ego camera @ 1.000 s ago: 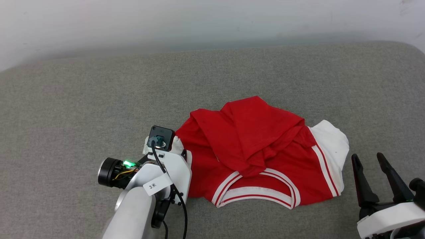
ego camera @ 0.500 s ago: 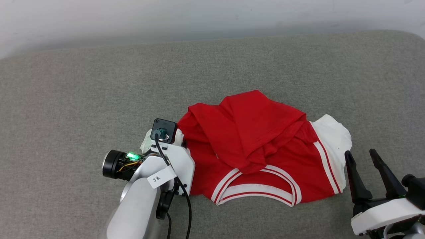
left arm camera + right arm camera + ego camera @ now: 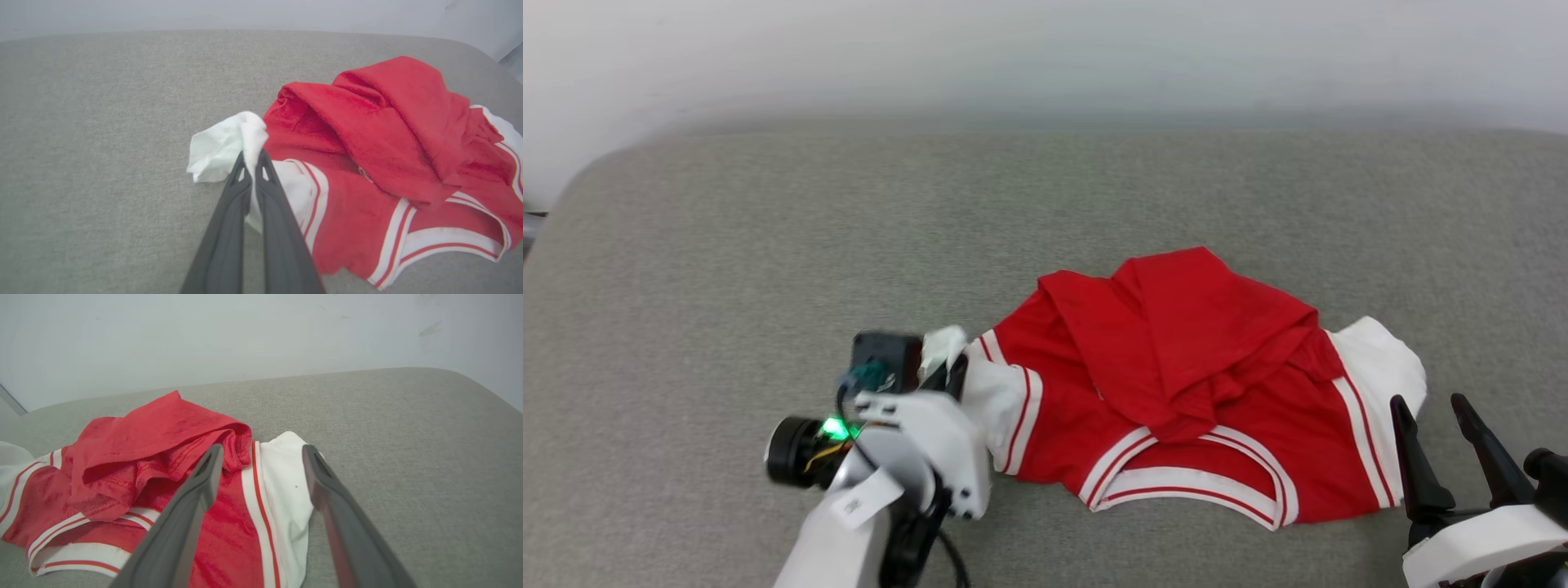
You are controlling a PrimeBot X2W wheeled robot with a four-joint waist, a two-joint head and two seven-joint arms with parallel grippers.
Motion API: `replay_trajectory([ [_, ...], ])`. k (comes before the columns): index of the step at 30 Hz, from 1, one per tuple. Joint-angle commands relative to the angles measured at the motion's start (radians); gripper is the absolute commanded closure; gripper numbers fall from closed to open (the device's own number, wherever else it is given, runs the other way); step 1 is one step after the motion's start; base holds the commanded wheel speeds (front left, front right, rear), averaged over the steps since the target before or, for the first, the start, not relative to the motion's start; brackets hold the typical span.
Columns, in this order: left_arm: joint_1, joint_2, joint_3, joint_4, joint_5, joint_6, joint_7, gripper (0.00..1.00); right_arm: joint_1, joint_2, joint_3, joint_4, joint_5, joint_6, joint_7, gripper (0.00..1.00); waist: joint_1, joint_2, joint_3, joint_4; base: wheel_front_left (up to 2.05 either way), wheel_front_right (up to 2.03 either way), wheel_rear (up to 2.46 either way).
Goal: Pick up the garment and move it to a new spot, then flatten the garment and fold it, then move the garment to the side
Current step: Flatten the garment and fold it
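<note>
While the garment [image 3: 1192, 384] lies crumpled on the grey fabric surface [image 3: 727, 245], we note the left gripper [image 3: 252, 157] w/ both fingers pressed together on a bunch of white sleeve [image 3: 222, 143]. Pinched cloth puffs out above and to one side of the fingertips in the left wrist view. From the head view, that sleeve stretches from the red body toward the gripper, its red-and-white striped trim [image 3: 1023, 416] exposed.

Garment pos.: centre-right of the surface, nearer the robot than the pale wall [image 3: 1013, 49]. We see the red body folded over itself, w/ a loose red flap [image 3: 1176, 327] lying across the upper part. Collar [image 3: 1192, 482], trimmed in red and white stripes, faces the robot and rests flat.

Opposite sleeve [image 3: 1380, 359], also white, lies at the garment's right end.

Right gripper [image 3: 1427, 404] sits at the lower right w/ fingers spread wide, nothing between them. In the right wrist view we see the white sleeve and its stripe framed between the two fingers. Contact w/ the cloth: we cannot tell.
</note>
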Motion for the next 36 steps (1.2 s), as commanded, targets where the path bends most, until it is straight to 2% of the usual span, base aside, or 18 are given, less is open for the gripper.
replay_trajectory([
  [1, 0.035, 0.020, 0.012, -0.021, -0.010, -0.005, 0.002, 1.00, 0.004, 0.004, -0.004, 0.003, -0.004, -0.001, 0.002, 0.00, 0.0000, 0.0000, -0.018, 0.027, 0.00, 0.00, 0.00],
  [7, 0.147, 0.070, 0.075, -0.037, -0.087, -0.025, 0.025, 1.00, 0.005, 0.013, -0.016, 0.021, -0.018, -0.001, 0.012, 0.00, 0.0000, 0.0000, -0.029, 0.058, 0.00, 0.00, 0.00],
  [15, 0.158, 0.170, 0.137, 0.133, -0.072, -0.028, -0.065, 1.00, -0.008, 0.031, -0.052, 0.049, -0.043, -0.001, 0.039, 0.00, 0.0000, 0.0000, -0.031, 0.050, 0.00, 0.00, 0.00],
  [23, 0.125, 0.173, 0.133, 0.292, -0.062, -0.038, -0.170, 1.00, 0.001, 0.046, -0.076, 0.073, -0.062, -0.001, 0.059, 0.00, 0.0000, 0.0000, -0.037, 0.048, 0.00, 0.00, 0.00],
  [24, 0.120, 0.173, 0.129, 0.305, -0.055, -0.036, -0.182, 0.89, 0.003, 0.047, -0.078, 0.076, -0.063, -0.001, 0.059, 0.00, 0.0000, 0.0000, -0.040, 0.049, 0.00, 0.00, 0.00],
  [25, 0.115, 0.173, 0.123, 0.316, -0.046, -0.031, -0.198, 0.50, 0.005, 0.048, -0.081, 0.077, -0.063, -0.001, 0.060, 0.00, 0.0000, 0.0000, -0.045, 0.051, 0.00, 0.00, 0.00],
  [26, 0.110, 0.174, 0.121, 0.326, -0.039, -0.024, -0.216, 0.00, 0.007, 0.047, -0.082, 0.078, -0.064, -0.001, 0.062, 0.00, 0.0000, 0.0000, -0.049, 0.053, 0.00, 0.00, 0.00],
  [29, 0.098, 0.184, 0.107, 0.345, -0.003, -0.004, -0.275, 0.00, 0.013, 0.044, -0.084, 0.076, -0.063, -0.001, 0.064, 0.00, 0.0000, 0.0000, -0.067, 0.059, 0.00, 0.00, 0.00],
  [31, 0.094, 0.185, 0.098, 0.330, 0.024, 0.025, -0.320, 0.00, 0.019, 0.037, -0.087, 0.072, -0.061, -0.001, 0.067, 0.00, 0.0000, 0.0000, -0.081, 0.066, 0.00, 0.00, 0.00],
  [34, 0.098, 0.172, 0.090, 0.262, 0.053, 0.058, -0.416, 0.00, 0.030, 0.011, -0.086, 0.055, -0.072, -0.001, 0.086, 0.00, 0.0000, 0.0000, -0.098, 0.083, 0.00, 0.00, 0.00],
  [36, 0.111, 0.161, 0.076, 0.206, 0.065, 0.059, -0.477, 0.00, 0.036, -0.015, -0.089, 0.044, -0.083, -0.001, 0.118, 0.00, 0.0000, 0.0000, -0.101, 0.097, 0.00, 0.00, 0.00],
])
